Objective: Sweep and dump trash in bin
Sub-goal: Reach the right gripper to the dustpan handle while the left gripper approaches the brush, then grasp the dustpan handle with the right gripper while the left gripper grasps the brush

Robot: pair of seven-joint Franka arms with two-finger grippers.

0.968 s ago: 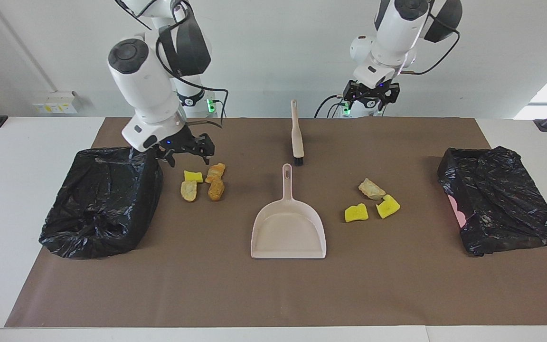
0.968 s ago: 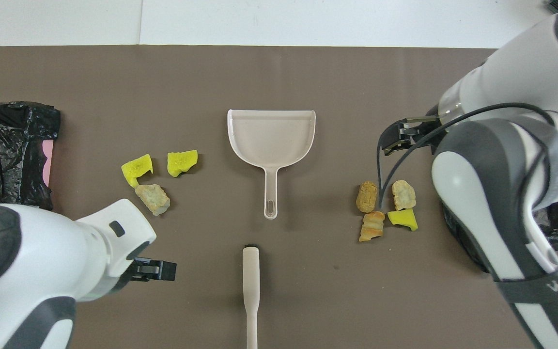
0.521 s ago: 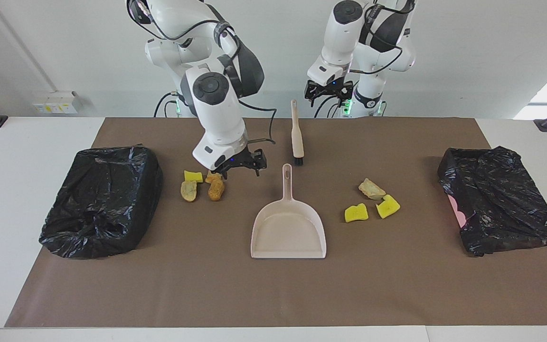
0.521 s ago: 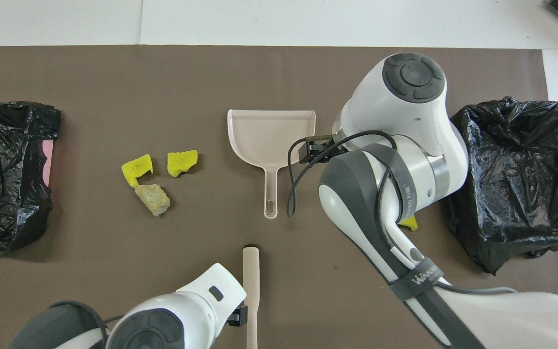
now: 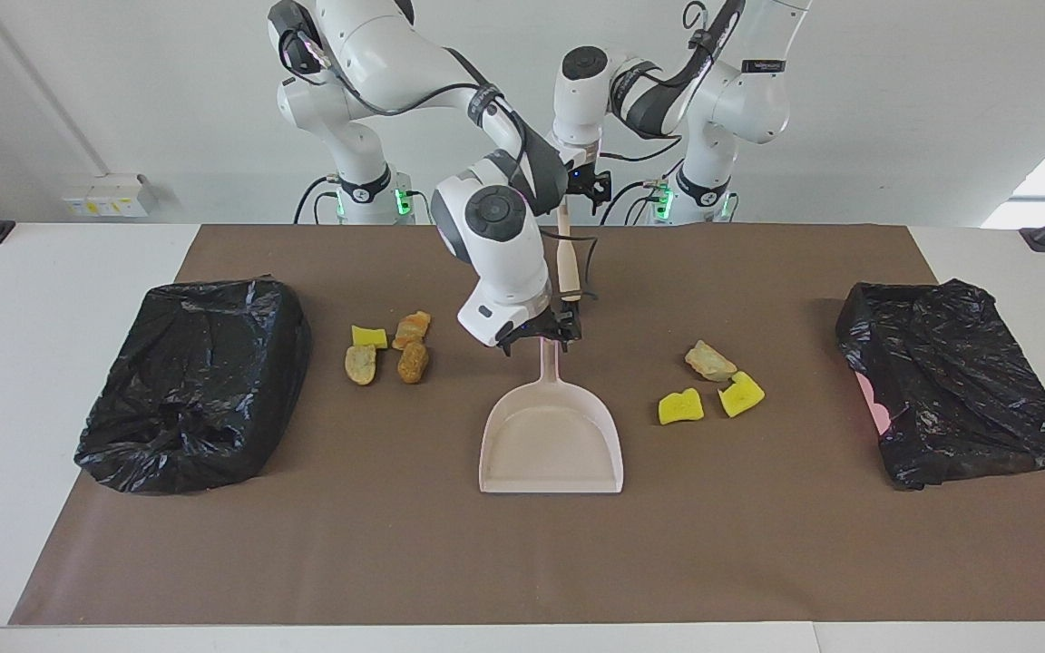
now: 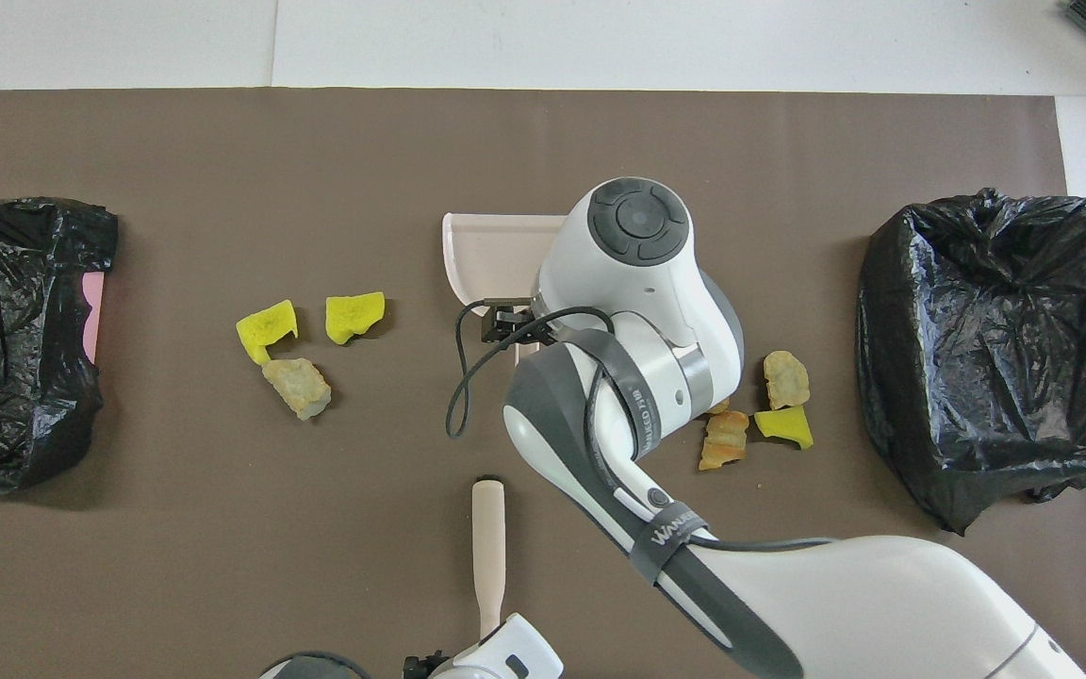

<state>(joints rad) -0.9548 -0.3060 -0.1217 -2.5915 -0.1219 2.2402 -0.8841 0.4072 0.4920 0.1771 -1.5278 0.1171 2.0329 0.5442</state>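
Since a second ago the right gripper (image 5: 541,337) has swung away from the black bin (image 5: 191,385) at its own end of the table, crossed the nearby trash, and now hovers over the handle of the dustpan (image 5: 551,435). The left gripper (image 5: 584,188) has shifted inward and now hangs over the handle end of the brush (image 5: 567,263). Both sets of jaws stand released and hold nothing.

The trash has not moved. One cluster of trash (image 5: 388,348), a yellow sponge piece and three brownish chunks, lies on the table well apart from the right jaws, toward the right arm's end. A second cluster (image 5: 711,383), two yellow pieces and a pale chunk, lies well apart from both jaws, toward the left arm's end, near the second black bin (image 5: 953,381).

By my reading, the task has barely begun: neither tool is grasped, nothing is in the dustpan. Still left are gripping both tools, sweeping each cluster into the pan, and tipping it into a bin.
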